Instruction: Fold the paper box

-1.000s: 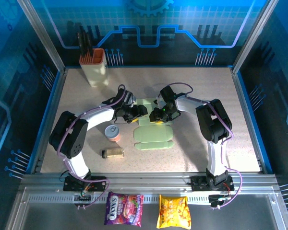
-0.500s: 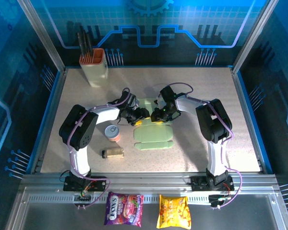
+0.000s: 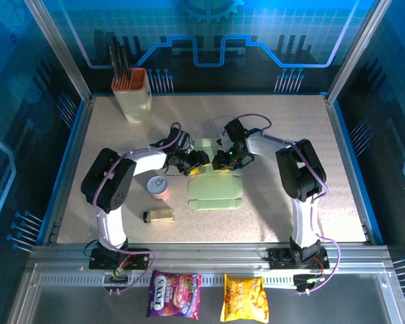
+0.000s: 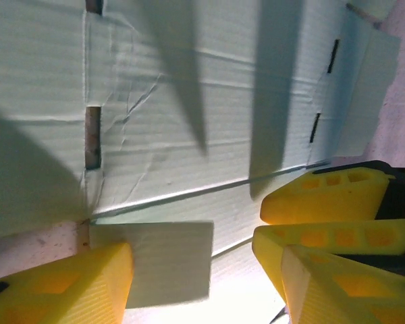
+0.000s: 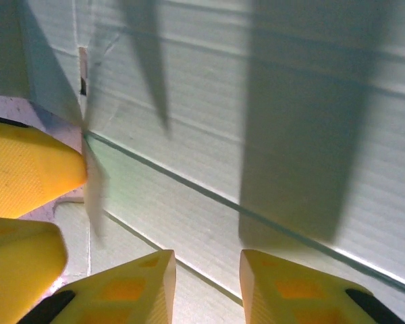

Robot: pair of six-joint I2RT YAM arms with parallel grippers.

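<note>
The box [image 3: 216, 194] lies on the table [image 3: 290, 121], just to the right of the can [image 3: 159, 187]. It is a pale green card, cut out and creased, and it does not look like a real box yet. Its long way runs from front to back. One half sits flat, level with the can. The other half reaches farther back than the can, and I cannot tell if that half is lifted. Between the halves a fold line runs from side to side, a little farther back than the can. Both claws meet there. The left claw [image 3: 199, 160] comes in from the can's side and the right claw [image 3: 221, 163] from the other side, nearly nose to nose over the card. Neither one is nearer; they are both right at it. Up close, the left claw's fingers [image 4: 67, 287] are spread wide, with a small flap [image 4: 155, 266] lying loose between them, next to one finger. The right claw's fingers [image 5: 128, 290] are close together with a thin gap, and I cannot tell if they pinch any card. I think the next move turns on that fold line. Since it runs from one claw to the other, each claw can work its own end.
</note>
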